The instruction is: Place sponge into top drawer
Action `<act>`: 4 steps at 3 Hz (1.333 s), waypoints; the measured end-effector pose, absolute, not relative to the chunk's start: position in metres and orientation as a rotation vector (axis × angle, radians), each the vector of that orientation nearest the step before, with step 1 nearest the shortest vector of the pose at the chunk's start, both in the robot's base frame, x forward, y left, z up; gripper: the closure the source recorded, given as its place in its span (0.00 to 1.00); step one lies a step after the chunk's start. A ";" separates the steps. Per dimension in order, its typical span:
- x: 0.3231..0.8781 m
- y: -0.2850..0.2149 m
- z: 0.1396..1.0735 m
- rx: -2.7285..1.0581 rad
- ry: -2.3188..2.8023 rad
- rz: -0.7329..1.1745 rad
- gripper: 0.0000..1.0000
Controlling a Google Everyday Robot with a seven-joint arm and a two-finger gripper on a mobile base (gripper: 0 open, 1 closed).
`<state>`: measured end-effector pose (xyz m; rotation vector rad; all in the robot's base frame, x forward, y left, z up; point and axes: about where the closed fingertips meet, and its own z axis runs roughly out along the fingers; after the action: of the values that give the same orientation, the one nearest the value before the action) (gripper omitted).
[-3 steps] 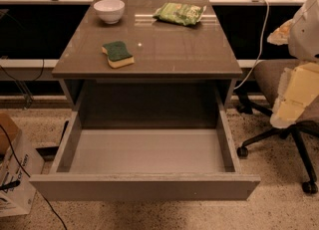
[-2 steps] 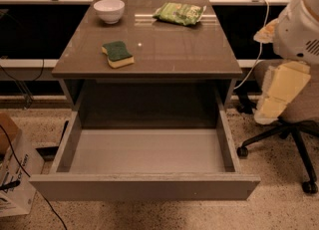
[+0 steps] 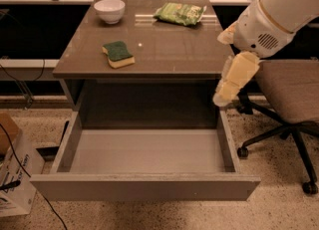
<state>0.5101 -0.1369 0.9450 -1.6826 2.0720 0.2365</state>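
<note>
The sponge [image 3: 118, 54], dark green on top with yellow foam below, lies on the left part of the brown table top [image 3: 174, 50]. The top drawer [image 3: 144, 188] is pulled fully open below the table, and its smooth grey inside holds nothing. My gripper [image 3: 223, 96] hangs on the white arm [image 3: 279, 10] coming in from the upper right. It points down beside the table's right front corner, above the drawer's right wall. It is well to the right of the sponge and holds nothing that I can see.
A white bowl [image 3: 109, 10] stands at the table's back left and a light-green snack bag [image 3: 180, 13] lies at the back right. An office chair [image 3: 291, 89] stands close on the right. A cardboard box [image 3: 12, 174] and cables sit on the floor at left.
My arm has swung in from the right edge of the view toward the table's right front corner. The sponge and the drawer have not moved.
</note>
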 end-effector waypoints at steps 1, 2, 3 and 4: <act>0.541 -0.112 0.933 -1.687 2.036 0.325 0.00; 0.584 -0.087 0.922 -1.681 1.994 0.398 0.00; 0.591 -0.086 0.923 -1.675 1.986 0.402 0.00; 0.593 -0.078 0.917 -1.645 1.971 0.430 0.00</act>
<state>0.5928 -0.0779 0.9170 -1.6446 1.9705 0.4299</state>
